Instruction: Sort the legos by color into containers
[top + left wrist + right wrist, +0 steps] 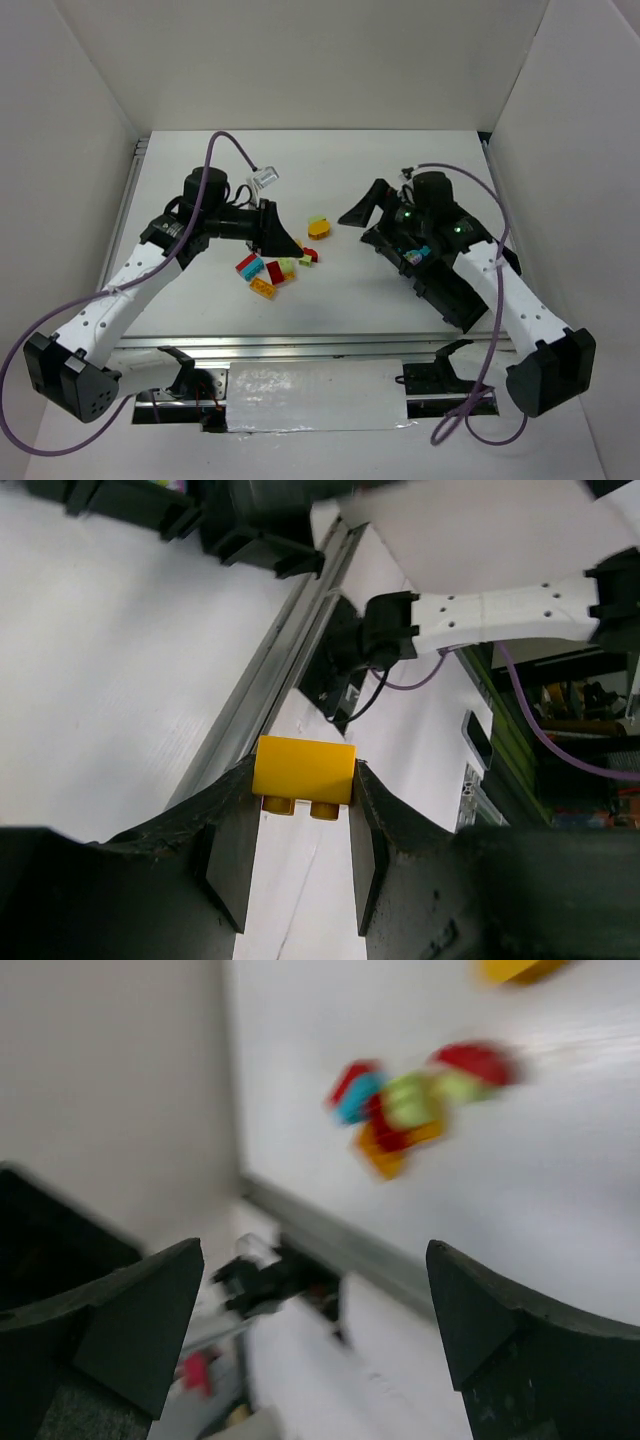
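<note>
My left gripper (303,785) is shut on a yellow brick (303,770), pinched at the fingertips with its studs facing down. In the top view this gripper (288,243) hangs high above a loose cluster of red, cyan, lime and yellow legos (268,272). A yellow-orange brick with a green piece (319,228) lies apart, mid-table. My right gripper (358,213) is open and empty, left of the black tray (462,300). A cyan brick (418,255) shows in the tray under the right arm. The right wrist view is blurred, with the lego cluster (410,1110) ahead of the open gripper (315,1290).
White walls enclose the table on the left, back and right. A metal rail (300,345) runs along the near edge, and also shows in the left wrist view (270,660). Purple cables loop around both arms.
</note>
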You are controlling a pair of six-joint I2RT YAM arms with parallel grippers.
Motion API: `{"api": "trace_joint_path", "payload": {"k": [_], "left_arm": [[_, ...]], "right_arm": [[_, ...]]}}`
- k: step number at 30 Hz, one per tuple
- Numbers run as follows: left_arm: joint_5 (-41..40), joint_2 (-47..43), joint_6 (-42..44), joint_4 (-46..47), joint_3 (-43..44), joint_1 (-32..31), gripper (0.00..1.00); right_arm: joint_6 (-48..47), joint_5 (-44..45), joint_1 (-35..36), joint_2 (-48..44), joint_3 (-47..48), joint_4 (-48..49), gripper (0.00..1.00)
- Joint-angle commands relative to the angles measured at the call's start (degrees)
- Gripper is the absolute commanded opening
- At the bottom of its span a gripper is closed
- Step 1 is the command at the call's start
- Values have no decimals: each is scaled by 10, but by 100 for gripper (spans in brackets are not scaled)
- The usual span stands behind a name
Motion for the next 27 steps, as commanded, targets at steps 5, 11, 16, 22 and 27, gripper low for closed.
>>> {"api": "trace_joint_path", "payload": {"k": [5, 11, 16, 22, 27], "left_arm": [[88, -38, -11, 169, -49, -12, 0], [38, -67, 64, 160, -62, -32, 0], [-13, -87, 91, 145, -63, -41, 0], [-44, -96, 128, 111, -61, -43, 0], [-55, -96, 138, 105, -62, -42, 0]], "right_arm": [[348, -137, 152, -42, -71, 281, 100], [420, -121, 192, -31, -60, 333, 98], [432, -123, 206, -19, -47, 347, 85], [446, -138, 223, -1, -40, 366, 72], [448, -142, 237, 8, -37, 380, 58]]}}
